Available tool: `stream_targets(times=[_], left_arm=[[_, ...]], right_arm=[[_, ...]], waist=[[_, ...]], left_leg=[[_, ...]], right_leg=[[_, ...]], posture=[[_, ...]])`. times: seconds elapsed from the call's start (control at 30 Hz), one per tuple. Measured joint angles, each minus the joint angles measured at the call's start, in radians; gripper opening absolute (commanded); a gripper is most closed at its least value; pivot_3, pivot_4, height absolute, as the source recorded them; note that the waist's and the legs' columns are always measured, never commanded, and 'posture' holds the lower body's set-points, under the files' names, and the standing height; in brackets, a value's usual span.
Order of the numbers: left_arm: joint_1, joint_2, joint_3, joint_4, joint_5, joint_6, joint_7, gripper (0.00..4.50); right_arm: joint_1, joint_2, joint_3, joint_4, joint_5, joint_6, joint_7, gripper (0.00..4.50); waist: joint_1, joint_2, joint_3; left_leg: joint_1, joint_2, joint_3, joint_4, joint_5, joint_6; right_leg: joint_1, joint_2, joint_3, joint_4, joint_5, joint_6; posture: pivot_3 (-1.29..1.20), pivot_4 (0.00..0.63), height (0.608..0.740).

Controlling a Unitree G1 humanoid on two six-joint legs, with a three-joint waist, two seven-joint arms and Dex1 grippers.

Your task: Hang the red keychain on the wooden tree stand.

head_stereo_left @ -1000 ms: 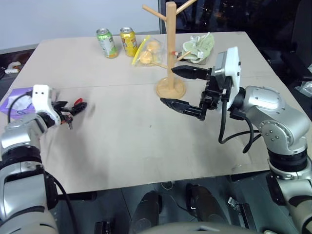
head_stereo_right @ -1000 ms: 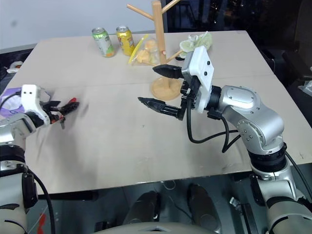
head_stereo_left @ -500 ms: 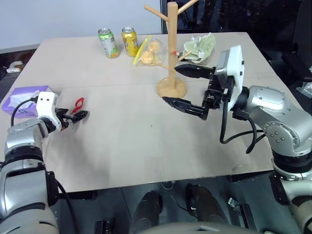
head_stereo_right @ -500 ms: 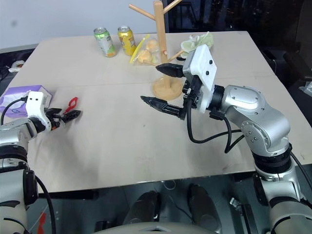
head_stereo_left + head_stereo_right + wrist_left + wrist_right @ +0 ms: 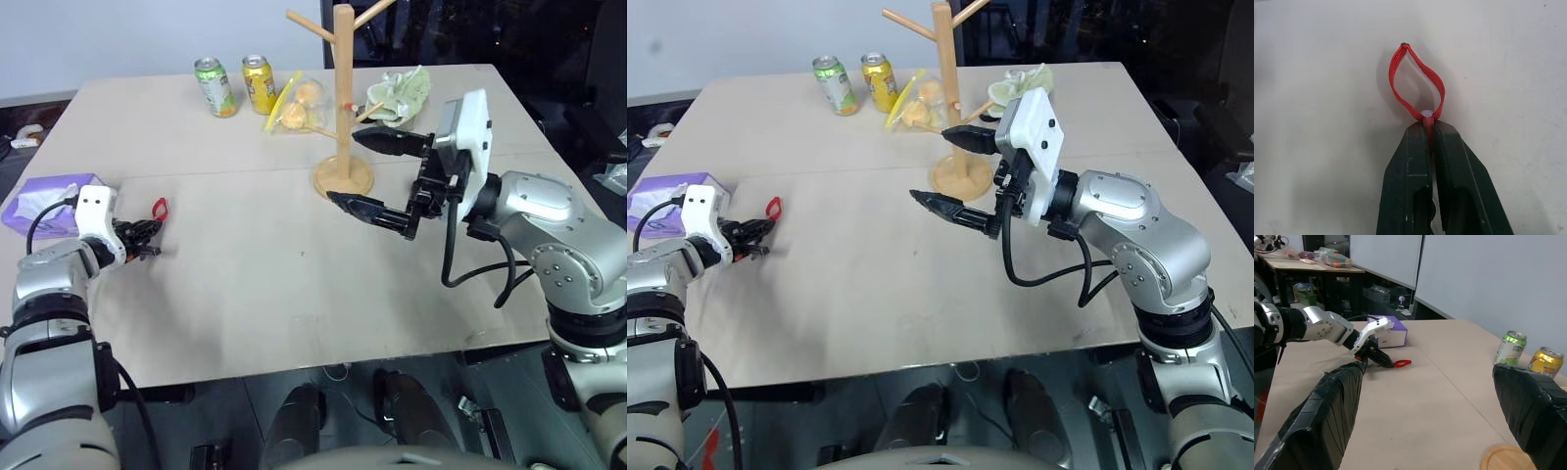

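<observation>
Left wrist view: the left gripper (image 5: 1429, 128) is clamped on the red keychain (image 5: 1418, 83) by its base, so the loop sticks out free for a peg. That's well left of the wooden tree stand (image 5: 344, 93); right gripper (image 5: 367, 176) waits beside it, spread wide.

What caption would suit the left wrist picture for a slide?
Left tool shut on the red keychain, its strap loop lying on the tabletop.
</observation>
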Motion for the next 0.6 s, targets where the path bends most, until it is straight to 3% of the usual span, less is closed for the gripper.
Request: stream_targets(times=[0.17,0.23,0.27,0.37,0.6], left_arm=[[0.027,-0.035,0.025,-0.19,-0.056,0.082,-0.005,0.03],[0.059,-0.087,0.027,-0.447,-0.11,0.146,0.003,0.03],[0.114,-0.128,0.004,-0.663,-0.139,0.186,0.013,0.03],[0.203,-0.195,-0.073,-0.962,-0.168,0.254,0.04,0.03],[0.278,-0.246,-0.097,-1.321,-0.19,0.244,0.101,0.03]], right_arm=[[0.005,-0.008,-0.007,-0.001,0.001,0.0,-0.001,4.5],[0.028,-0.001,-0.02,-0.01,-0.001,-0.003,-0.028,4.5],[0.088,0.003,-0.03,-0.043,-0.009,-0.013,-0.054,4.5],[0.167,0.048,-0.035,-0.072,0.002,0.01,-0.132,4.5],[0.252,0.107,-0.134,-0.186,0.077,0.101,-0.347,4.5]], waist=[[0.009,0.0,0.0],[0.016,-0.001,0.0],[0.016,-0.001,-0.001],[0.009,-0.001,-0.001],[0.003,0.0,0.0]], left_leg=[[-0.002,0.0,-0.002,0.001,0.0,0.0],[-0.002,-0.001,-0.001,0.002,0.0,0.0],[-0.002,0.0,-0.001,0.001,0.0,0.0],[-0.002,0.0,0.0,0.001,0.0,0.0],[0.001,0.001,0.001,0.0,0.0,-0.001]], right_leg=[[0.0,0.0,-0.001,0.0,0.0,0.0],[0.0,-0.002,-0.001,-0.001,0.0,0.0],[0.0,-0.003,0.0,-0.001,0.0,0.0],[0.0,-0.004,0.002,0.0,0.0,0.0],[0.001,0.001,0.002,0.001,-0.001,0.001]], posture=[[0.0,0.15,0.74],[0.0,0.15,0.74],[0.0,0.15,0.74],[0.0,0.15,0.74],[0.0,0.15,0.74]])
